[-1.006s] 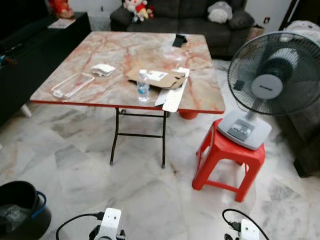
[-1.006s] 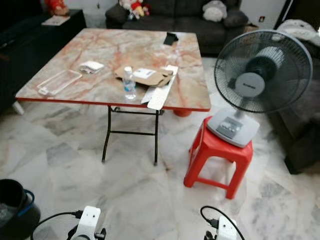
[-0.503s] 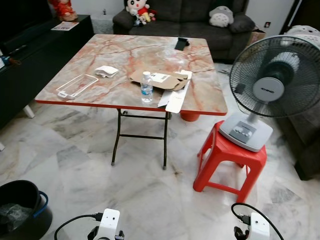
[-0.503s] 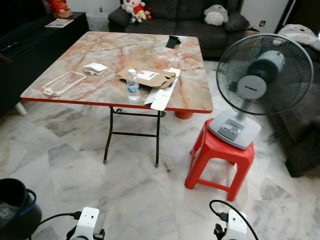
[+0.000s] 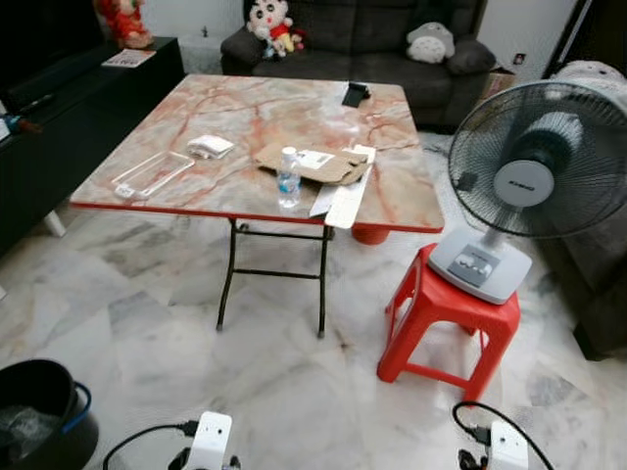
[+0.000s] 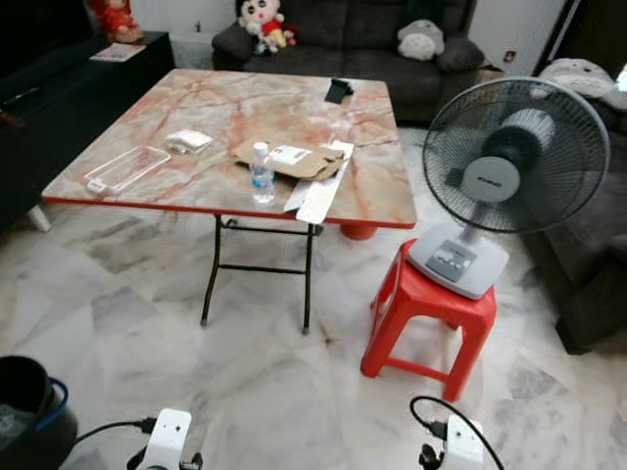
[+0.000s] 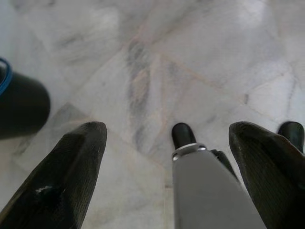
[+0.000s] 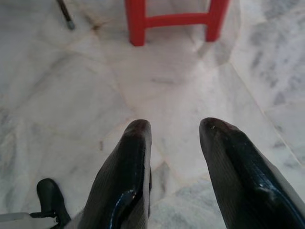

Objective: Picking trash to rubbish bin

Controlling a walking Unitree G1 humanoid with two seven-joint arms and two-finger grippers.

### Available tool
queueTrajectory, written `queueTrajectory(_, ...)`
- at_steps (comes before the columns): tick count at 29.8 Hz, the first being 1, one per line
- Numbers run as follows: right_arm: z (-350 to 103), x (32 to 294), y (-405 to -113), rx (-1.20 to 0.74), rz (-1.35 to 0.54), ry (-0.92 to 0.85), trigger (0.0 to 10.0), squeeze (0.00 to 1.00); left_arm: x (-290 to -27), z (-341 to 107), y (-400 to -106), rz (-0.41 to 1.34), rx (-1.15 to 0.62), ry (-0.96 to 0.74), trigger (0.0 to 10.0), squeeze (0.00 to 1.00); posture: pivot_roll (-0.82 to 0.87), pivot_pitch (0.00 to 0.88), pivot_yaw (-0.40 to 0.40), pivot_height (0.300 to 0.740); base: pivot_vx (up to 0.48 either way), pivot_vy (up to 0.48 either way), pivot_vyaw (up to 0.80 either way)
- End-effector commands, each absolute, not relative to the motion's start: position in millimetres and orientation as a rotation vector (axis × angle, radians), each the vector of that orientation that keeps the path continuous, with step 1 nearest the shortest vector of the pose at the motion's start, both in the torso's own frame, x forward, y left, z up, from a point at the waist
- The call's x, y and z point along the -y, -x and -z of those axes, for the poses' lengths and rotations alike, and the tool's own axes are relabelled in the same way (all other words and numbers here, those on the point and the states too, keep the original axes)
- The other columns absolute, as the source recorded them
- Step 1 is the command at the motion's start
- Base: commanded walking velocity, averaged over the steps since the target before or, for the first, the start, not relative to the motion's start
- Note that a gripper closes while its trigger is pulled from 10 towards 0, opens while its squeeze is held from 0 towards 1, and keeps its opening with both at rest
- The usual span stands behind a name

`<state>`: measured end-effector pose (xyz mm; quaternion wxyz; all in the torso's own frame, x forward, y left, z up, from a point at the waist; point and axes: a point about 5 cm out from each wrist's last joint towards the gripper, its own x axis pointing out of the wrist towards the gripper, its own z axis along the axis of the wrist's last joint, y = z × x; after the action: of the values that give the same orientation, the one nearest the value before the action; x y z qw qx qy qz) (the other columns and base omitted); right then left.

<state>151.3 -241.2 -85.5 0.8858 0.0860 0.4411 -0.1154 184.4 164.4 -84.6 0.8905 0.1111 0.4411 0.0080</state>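
On the marble-topped folding table (image 5: pixel 265 113) lie a small plastic bottle (image 5: pixel 287 179), standing upright, flattened brown cardboard (image 5: pixel 313 164), a white strip (image 5: pixel 343 196) overhanging the front edge, a clear plastic tray (image 5: pixel 152 174) and a white packet (image 5: pixel 210 147). The black rubbish bin (image 5: pixel 34 426) with a blue handle stands on the floor at the lower left, also as a dark bin (image 7: pixel 19 105) in the left wrist view. My left gripper (image 7: pixel 167 129) hangs open above the floor. My right gripper (image 8: pixel 176 125) hangs open too, holding nothing.
A standing fan (image 5: pixel 539 171) rests on a red plastic stool (image 5: pixel 451 318) right of the table. A dark sofa (image 5: pixel 362 34) with plush toys is behind, and a black cabinet (image 5: pixel 59 98) on the left. A black phone (image 5: pixel 355 94) lies at the table's far side. Marble floor spreads between me and the table.
The whole picture has shifted a little as the camera moved. The things on the table keep their places, and both arms still hang low.
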Motion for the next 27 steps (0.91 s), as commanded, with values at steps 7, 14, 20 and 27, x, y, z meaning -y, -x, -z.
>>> queueTrajectory(7, 85, 244, -151, -0.914, 0.243, -0.185, 10.0, 0.0, -166, 85, -185, -0.024, -0.928, -0.237, 10.0, 0.0, -0.05, 0.008, -0.066, 0.74, 0.276, 0.0, 0.64)
queueTrajectory(14, 86, 248, -145, -0.92, 0.251, -0.184, 10.0, 0.0, -166, 85, -184, -0.028, -0.934, -0.237, 10.0, 0.0, -0.06, 0.016, -0.066, 0.74, 0.282, 0.0, 0.0)
queueTrajectory(20, 87, 249, -141, -0.926, 0.249, -0.184, 10.0, 0.0, -166, 85, -183, -0.028, -0.936, -0.235, 10.0, 0.0, -0.06, 0.016, -0.066, 0.74, 0.283, 0.0, 0.0)
queueTrajectory(27, 89, 259, -124, -0.945, 0.266, -0.192, 10.0, 0.0, -166, 85, -183, -0.028, -0.935, -0.235, 10.0, 0.0, -0.06, 0.024, -0.064, 0.74, 0.282, 0.0, 0.0)
